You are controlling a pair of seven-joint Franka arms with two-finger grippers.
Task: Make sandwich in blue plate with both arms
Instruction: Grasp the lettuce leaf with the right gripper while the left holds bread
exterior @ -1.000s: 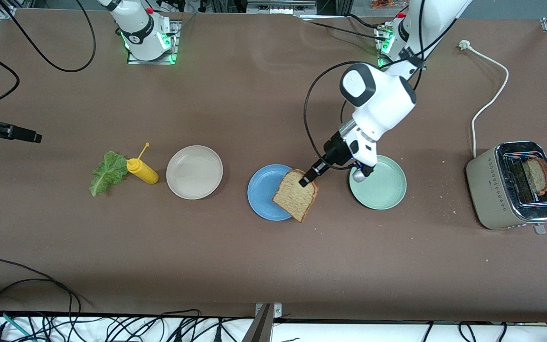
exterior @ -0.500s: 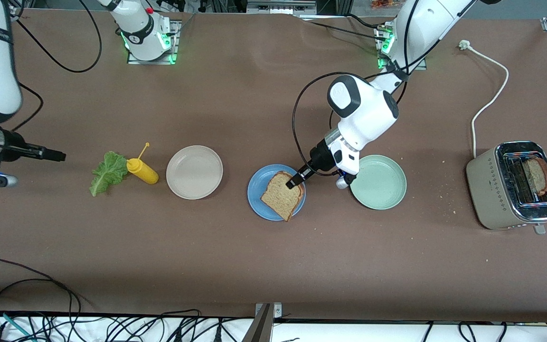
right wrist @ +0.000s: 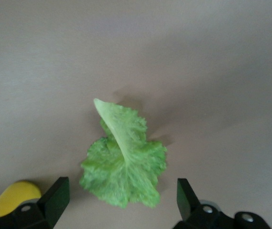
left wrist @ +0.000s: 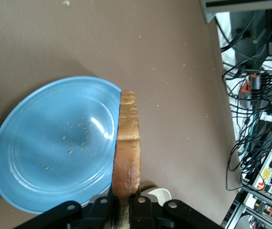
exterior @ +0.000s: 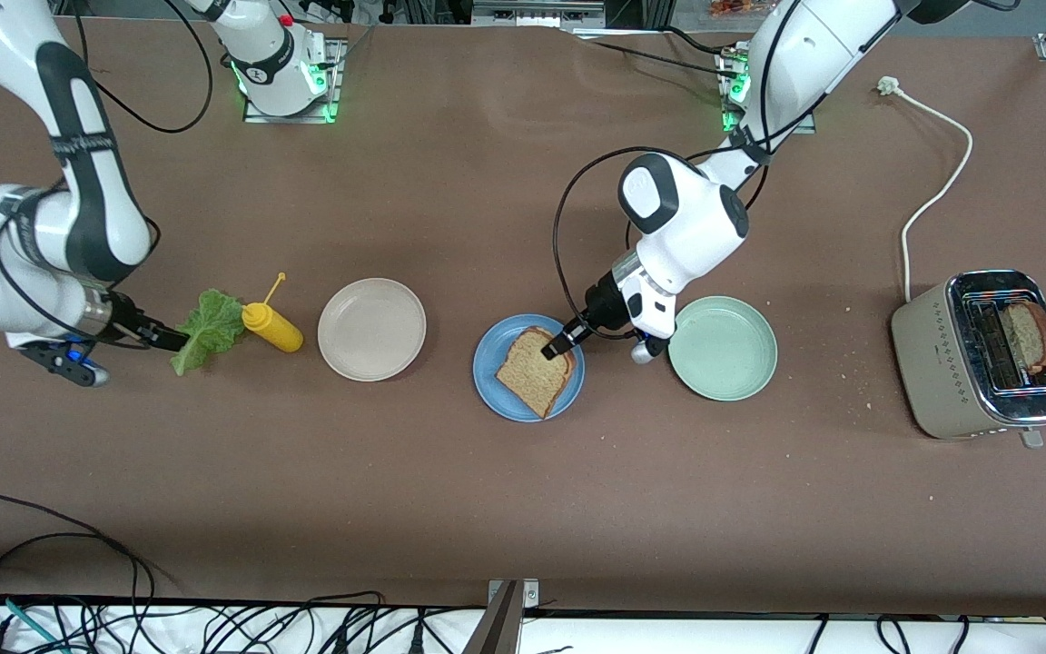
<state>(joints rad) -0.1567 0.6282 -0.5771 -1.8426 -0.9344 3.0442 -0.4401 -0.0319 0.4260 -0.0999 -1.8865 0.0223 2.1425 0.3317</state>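
Observation:
My left gripper [exterior: 563, 345] is shut on a slice of brown toast [exterior: 536, 371] and holds it low over the blue plate [exterior: 498, 392]. In the left wrist view the toast [left wrist: 127, 143] is edge-on between the jaws, beside the blue plate [left wrist: 55, 152]. A green lettuce leaf [exterior: 208, 330] lies on the table toward the right arm's end. My right gripper [exterior: 171, 342] is open and coming down near the leaf's edge. In the right wrist view the leaf [right wrist: 125, 160] lies between the spread fingers. A second toast slice [exterior: 1028, 334] stands in the toaster [exterior: 986, 354].
A yellow squeeze bottle [exterior: 272, 327] lies beside the lettuce, touching or nearly touching it. A beige plate [exterior: 371, 329] sits between the bottle and the blue plate. A pale green plate [exterior: 723, 348] sits beside the blue plate, under the left wrist. The toaster's white cord [exterior: 936, 177] runs toward the bases.
My left gripper has carried the toast from the blue plate's edge to over the plate and lowered it. My right arm has swung in and brought its gripper toward the lettuce.

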